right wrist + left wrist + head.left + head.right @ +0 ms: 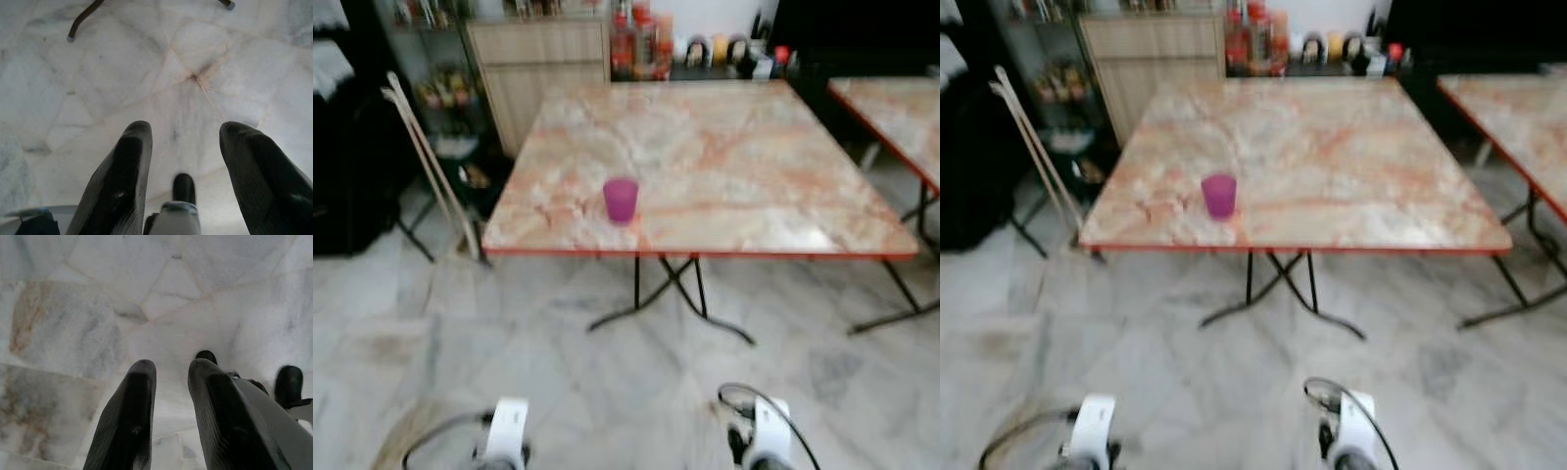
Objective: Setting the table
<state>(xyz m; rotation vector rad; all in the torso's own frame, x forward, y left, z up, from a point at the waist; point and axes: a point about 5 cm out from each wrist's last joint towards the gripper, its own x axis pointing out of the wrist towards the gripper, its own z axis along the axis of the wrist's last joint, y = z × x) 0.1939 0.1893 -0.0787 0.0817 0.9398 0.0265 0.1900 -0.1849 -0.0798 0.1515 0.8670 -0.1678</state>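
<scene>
A marble-topped table [705,166] with a red edge and black folding legs stands ahead of the robot on a pale marble floor [558,372]. A purple cup [621,200] stands upright on the table, near its front edge and toward its left corner; the rest of the top around the cup is bare stone. The head views are somewhat blurred.

Left of the table, two pale sticks [426,162] lean at a slant beside a dark shelf rack [440,88]. Behind the table's left rear corner stands a light wooden cabinet [538,69], and along the far side of the table a row of bottles and jars [641,44] lines a dark counter. To the right of the table, well apart from the cup, a second table [901,117] with the same marble top and red edge enters the picture.

Both arms hang low, well short of the table, their white wrists with dark cables at the bottom of the head views. The left gripper [171,369] points down at the floor tiles; its two black fingers [132,416] stand a little apart with only a narrow gap between them, holding nothing. The right gripper [185,132] also points at the floor, its fingers [122,176] spread wide and empty. In the right wrist view, a black table foot [80,19] rests on the tiles beyond the fingertips.
</scene>
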